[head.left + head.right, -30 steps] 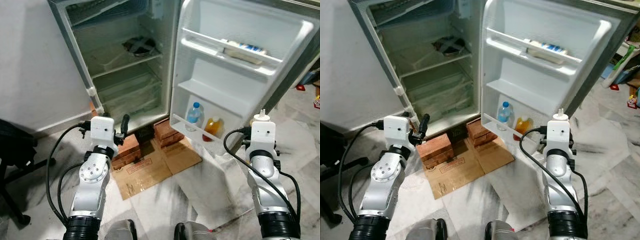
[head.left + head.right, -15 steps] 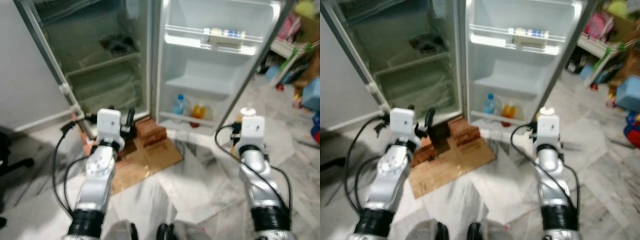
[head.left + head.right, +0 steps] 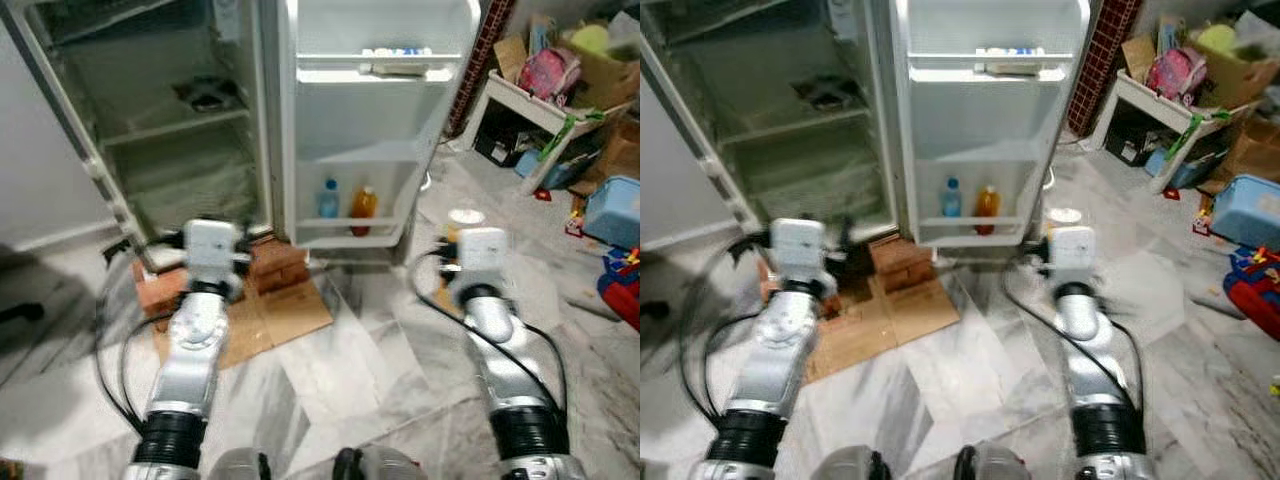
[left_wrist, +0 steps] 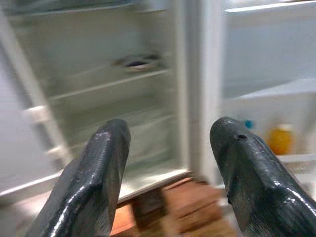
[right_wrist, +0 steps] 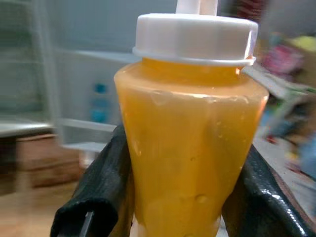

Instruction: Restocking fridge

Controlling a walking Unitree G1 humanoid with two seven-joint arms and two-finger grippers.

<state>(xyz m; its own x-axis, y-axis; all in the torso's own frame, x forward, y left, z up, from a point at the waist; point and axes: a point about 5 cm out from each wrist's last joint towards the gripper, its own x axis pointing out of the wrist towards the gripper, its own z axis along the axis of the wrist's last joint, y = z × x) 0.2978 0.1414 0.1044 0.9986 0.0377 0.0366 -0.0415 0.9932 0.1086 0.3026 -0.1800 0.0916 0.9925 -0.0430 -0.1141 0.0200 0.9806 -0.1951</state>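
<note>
Fridge: the fridge [image 3: 170, 130] stands open across the upper left and upper middle of the head views, its shelves nearly bare, a dark flat thing on one upper shelf.
Door: the fridge door [image 3: 365, 120] hangs open at upper centre, facing the robot; a flat pack lies on its top rack, and a water bottle [image 3: 329, 197] and an orange bottle [image 3: 364, 203] stand side by side on its bottom rack.
Floor: marble tiles, with cardboard [image 3: 270, 315] and bricks [image 3: 275, 262] under the fridge at middle left; boxes and toys crowd the upper right.
Sauce bottle: the sauce bottle [image 5: 190, 133], yellow-orange with a white cap, stands upright, long axis vertical, clamped between the two black fingers of the right gripper [image 5: 175, 197]; in the head view its cap [image 3: 466, 217] shows just above the right wrist, middle right.
Key relation: the door racks lie ahead of and up-left from the held bottle in the frame, well apart from it; the right arm is the nearer one and already carries the load.
Left gripper: the left gripper [image 4: 168, 163] is spread wide and holds nothing, pointing at the fridge interior.
Change: a second ago the fridge and door stood further right in view; the whole picture has shifted, so the camera has turned right, bringing the cluttered corner into sight. The grip on the bottle is the same.
</note>
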